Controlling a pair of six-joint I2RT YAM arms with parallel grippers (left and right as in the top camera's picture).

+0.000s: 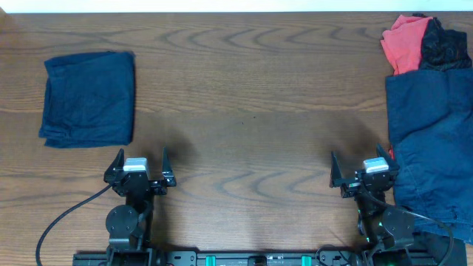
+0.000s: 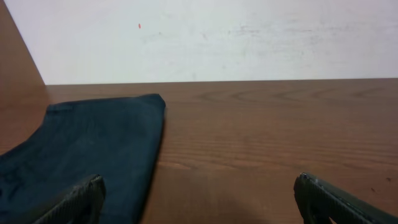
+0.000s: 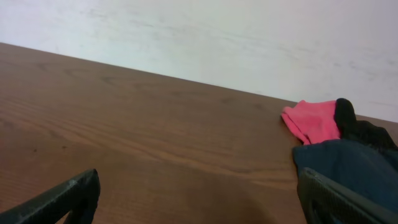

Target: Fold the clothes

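The left claw (image 1: 142,157) is gaping wide and empty near 1 folded navy garment (image 1: 89,98), seemingly set aside as finished. The right claw (image 1: 357,166), equally wide and empty, is waiting just beside the unfolded navy garment (image 1: 429,148), while a pink garment (image 1: 405,41) and a black garment (image 1: 443,44) are lying bunched at the far right corner of the desk (image 1: 251,111), probably queued.

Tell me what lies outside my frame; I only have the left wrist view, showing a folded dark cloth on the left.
Observer: A pile of unfolded clothes lies at the table's right edge.
Operator: Name its colours.
Observer: A large navy garment nearest the robot, a pink one and a black one behind it.
Operator: Report the right gripper.
Observer: The right gripper is open and empty, just left of the navy garment.
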